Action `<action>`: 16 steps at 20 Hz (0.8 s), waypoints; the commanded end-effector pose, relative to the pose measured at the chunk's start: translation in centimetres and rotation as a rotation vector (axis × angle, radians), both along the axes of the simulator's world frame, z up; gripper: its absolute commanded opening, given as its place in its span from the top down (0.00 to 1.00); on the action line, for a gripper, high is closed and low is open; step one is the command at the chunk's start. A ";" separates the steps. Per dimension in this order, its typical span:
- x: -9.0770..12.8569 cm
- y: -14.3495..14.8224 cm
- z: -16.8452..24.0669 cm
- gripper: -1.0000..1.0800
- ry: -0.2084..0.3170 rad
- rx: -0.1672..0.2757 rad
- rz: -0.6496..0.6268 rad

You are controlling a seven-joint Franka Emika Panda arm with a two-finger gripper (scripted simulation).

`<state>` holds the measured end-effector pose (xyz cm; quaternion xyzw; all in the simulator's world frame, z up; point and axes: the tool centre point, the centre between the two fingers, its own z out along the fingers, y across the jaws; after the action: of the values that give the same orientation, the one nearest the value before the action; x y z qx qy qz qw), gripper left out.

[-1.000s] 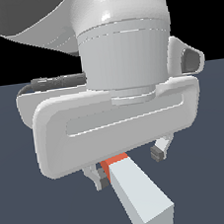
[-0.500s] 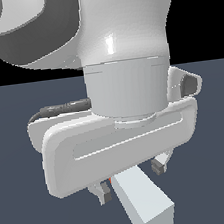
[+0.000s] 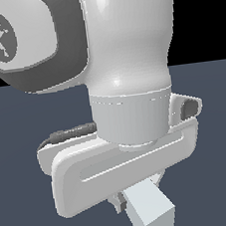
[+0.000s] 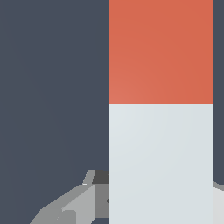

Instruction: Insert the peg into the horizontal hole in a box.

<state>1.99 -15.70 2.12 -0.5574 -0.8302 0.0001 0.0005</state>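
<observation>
Arm body is blocking most of the exterior view. Peg is filling the space under the end effector; dark counter beside it is lying open.

A long square-sectioned bar fills much of the wrist view, its short orange-red end meeting its pale white-grey length at a straight seam; a plain dark blue-grey floor lies behind it; a grey gripper finger shows beside the white part, with contact unclear.
</observation>
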 end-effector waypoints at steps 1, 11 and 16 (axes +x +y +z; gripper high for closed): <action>0.0 0.0 0.0 1.00 -0.001 0.000 0.000; 0.1 0.2 0.1 1.00 -0.001 0.000 0.000; 0.3 1.6 0.7 1.00 -0.001 0.000 -0.007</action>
<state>2.05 -14.68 2.36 -0.5601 -0.8284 0.0010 0.0021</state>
